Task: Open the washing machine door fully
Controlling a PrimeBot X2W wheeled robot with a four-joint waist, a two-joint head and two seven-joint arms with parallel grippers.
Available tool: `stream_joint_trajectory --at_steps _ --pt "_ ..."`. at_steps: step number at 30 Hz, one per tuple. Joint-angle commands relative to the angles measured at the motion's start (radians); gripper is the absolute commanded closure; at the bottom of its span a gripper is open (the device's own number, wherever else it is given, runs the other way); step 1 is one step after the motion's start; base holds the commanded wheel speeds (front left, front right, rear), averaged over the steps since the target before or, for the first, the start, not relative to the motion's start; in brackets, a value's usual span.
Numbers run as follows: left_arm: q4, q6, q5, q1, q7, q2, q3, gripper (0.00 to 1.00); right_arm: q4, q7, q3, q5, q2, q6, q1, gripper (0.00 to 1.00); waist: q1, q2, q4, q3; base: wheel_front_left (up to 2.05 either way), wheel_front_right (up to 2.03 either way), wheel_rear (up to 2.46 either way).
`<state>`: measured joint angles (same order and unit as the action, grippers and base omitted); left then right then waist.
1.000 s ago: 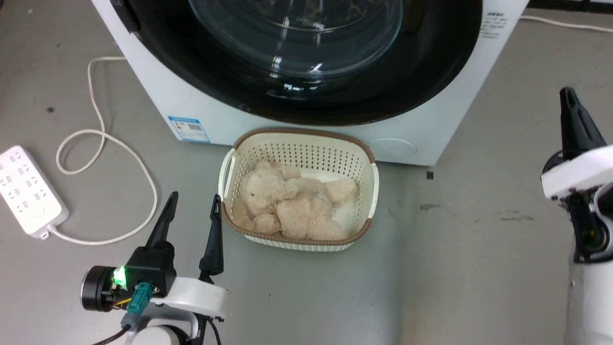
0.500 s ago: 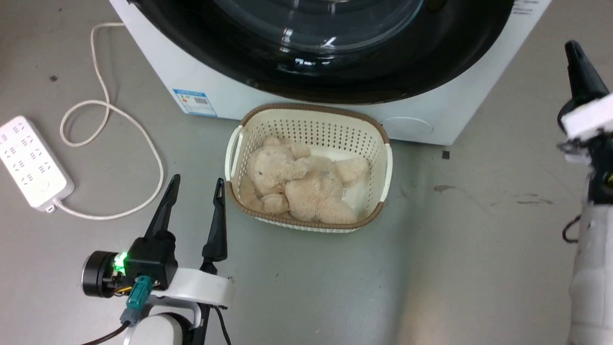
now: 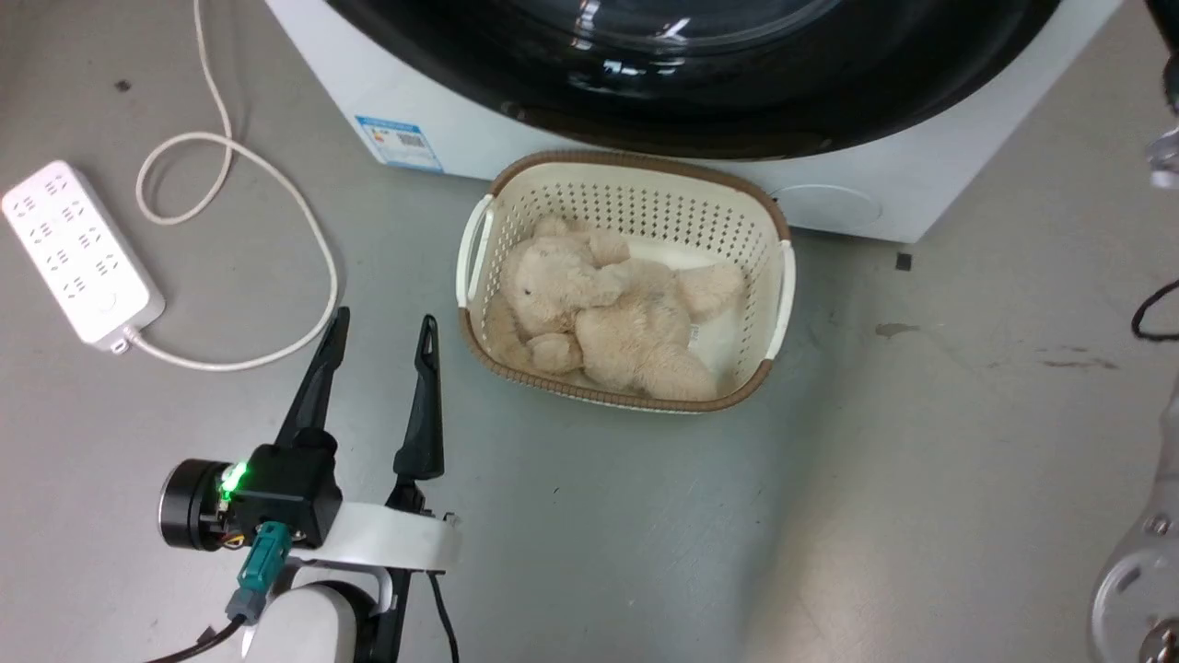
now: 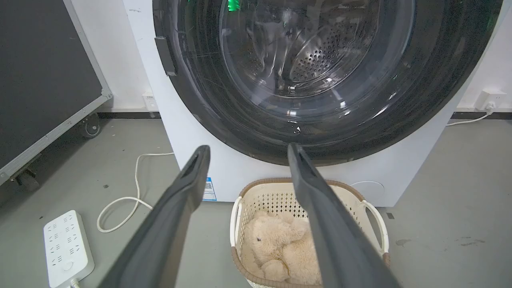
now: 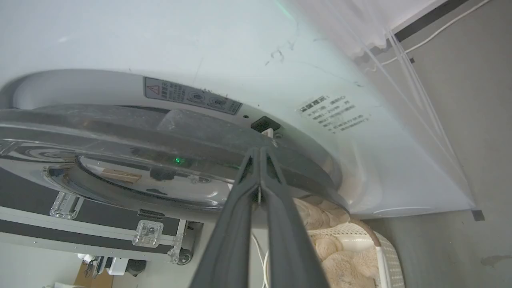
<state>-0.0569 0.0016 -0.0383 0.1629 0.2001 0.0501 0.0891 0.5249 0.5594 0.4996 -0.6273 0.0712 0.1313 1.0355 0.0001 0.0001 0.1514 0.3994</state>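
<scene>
The washing machine door (image 4: 208,108) is a glossy black disc with a clear glass bowl, and its hinge (image 4: 165,56) is on the left in the left wrist view. Its lower arc (image 3: 700,110) runs along the top of the head view. In the right wrist view I see the door's rim (image 5: 160,132) edge-on, standing a little off the white front. My right gripper (image 5: 259,151) is shut and holds nothing, its tips at the rim just below the dark latch slot (image 5: 264,124). My left gripper (image 3: 384,318) hangs open over the floor beside the basket.
A cream basket (image 3: 778,276) holding a plush bear (image 3: 608,313) stands on the floor right under the door. A white power strip (image 3: 78,253) and its looped cable (image 3: 304,239) lie to the left. A black flight case on wheels (image 4: 40,80) is left of the machine.
The head camera has shifted, sliding the scene up and right. My right gripper has gone forward towards the door's right edge, leaving the head view's top. The left gripper stays open.
</scene>
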Motion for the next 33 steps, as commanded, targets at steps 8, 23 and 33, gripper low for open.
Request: stream_joint_trajectory --at_steps 8,23,33 --pt "-0.010 0.015 -0.017 0.031 0.027 0.000 0.019 0.00 0.120 0.175 0.142 0.024 0.029 0.000 0.173 1.00 -0.0001 -0.0001 0.036 0.049 0.00 0.00 0.00" --pt "-0.024 0.022 -0.024 0.068 0.058 0.000 0.037 0.00 0.180 0.417 0.375 0.105 -0.007 -0.001 0.388 1.00 -0.0001 -0.0001 0.070 0.120 0.00 0.00 0.00" --pt "-0.005 0.019 -0.022 0.063 0.062 0.000 0.027 0.00 0.122 0.529 0.364 0.073 -0.020 -0.001 0.248 1.00 -0.0001 -0.0001 0.043 0.058 0.00 0.00 0.00"
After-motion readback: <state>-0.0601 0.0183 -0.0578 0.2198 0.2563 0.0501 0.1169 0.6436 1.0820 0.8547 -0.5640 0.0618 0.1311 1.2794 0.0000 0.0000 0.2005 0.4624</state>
